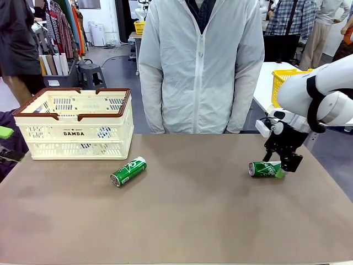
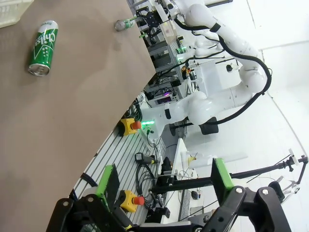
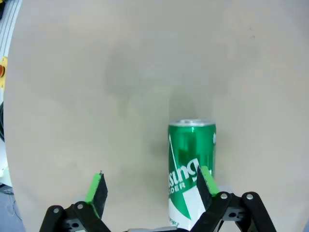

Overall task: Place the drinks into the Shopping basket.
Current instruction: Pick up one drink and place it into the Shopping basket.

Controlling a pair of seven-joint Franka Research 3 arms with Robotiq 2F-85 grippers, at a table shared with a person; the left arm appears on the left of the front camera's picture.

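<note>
The cream Shopping basket (image 1: 77, 124) with a brown rim stands at the table's far left. One green drink can (image 1: 128, 171) lies on its side in front of the basket, and it also appears in the left wrist view (image 2: 42, 41). A second green can (image 1: 265, 169) lies at the right. My right gripper (image 1: 281, 161) is open and low over that can's right end. In the right wrist view the can (image 3: 190, 169) lies under one fingertip (image 3: 205, 180), off-centre in the open right gripper (image 3: 150, 186). My left gripper (image 2: 164, 179) is open and holds nothing, off the table's left edge.
A person in a pale jacket (image 1: 201, 66) stands at the far side, arms down. A yellow mesh basket (image 1: 287, 80) sits on another table behind the right arm. Something blue and white (image 1: 103, 132) shows through the Shopping basket's slots.
</note>
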